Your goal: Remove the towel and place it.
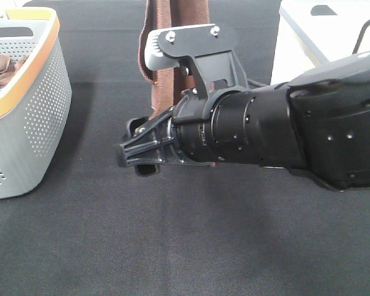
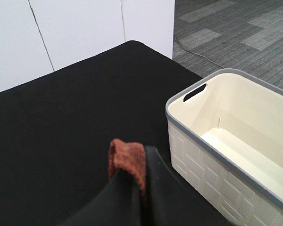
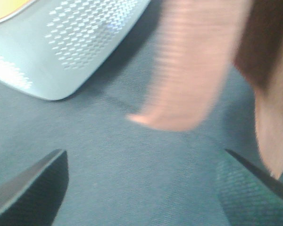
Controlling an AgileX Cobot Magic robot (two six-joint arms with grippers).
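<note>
Left claw [image 2: 142, 175] clenched on a corner of the towel [image 2: 127, 157]. It hangs limp at upper centre of the high view. Looks soft, light and grippy, so pinch the hem. Right claw [image 1: 137, 149], frame centre: jaws spread, holding nothing.

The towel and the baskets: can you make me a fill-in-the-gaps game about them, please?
1. The towel pinched in the left gripper is reddish-____.
2. The right gripper holds ____; its jaws stand wide apart.
3. The cream basket has a ____ rim.
4. The perforated grey basket has an ____ rim.
Missing words: brown; nothing; grey; orange.
</note>
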